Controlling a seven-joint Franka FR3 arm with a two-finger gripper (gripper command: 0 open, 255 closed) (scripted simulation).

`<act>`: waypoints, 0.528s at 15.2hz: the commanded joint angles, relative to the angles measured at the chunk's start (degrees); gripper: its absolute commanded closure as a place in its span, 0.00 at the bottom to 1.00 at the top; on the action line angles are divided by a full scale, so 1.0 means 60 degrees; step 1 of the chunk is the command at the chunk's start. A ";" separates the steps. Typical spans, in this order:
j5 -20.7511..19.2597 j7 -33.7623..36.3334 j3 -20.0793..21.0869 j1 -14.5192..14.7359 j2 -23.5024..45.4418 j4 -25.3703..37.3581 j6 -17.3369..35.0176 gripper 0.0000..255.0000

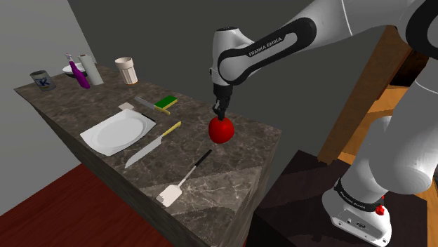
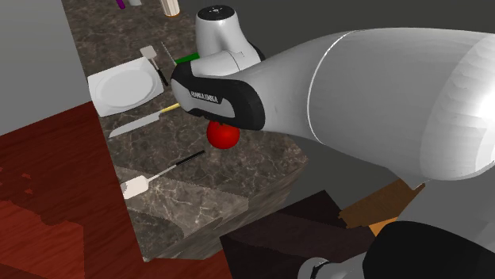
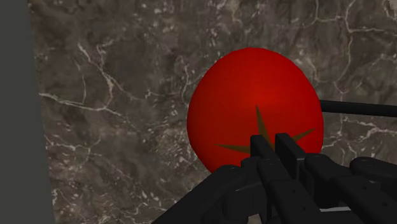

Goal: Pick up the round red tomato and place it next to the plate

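The black gripper (image 3: 273, 147), fingers almost together, sat atop the red tomato (image 3: 254, 108) near the edge of the worktop (image 1: 224, 182) at the shoulder view's right. So narrow, it would likely slip, nudging the tomato over that edge.

Round red tomato (image 1: 222, 130) (brown star-shaped calyx) well apart from white plate (image 1: 116, 132)
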 commanded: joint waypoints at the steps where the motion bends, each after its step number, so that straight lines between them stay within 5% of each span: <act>1: 0.0000 0.0000 0.0000 0.0000 0.0001 0.0000 0.0000 1.00; 8: -0.0020 0.0028 -0.0002 -0.0002 -0.0158 0.0213 -0.0371 1.00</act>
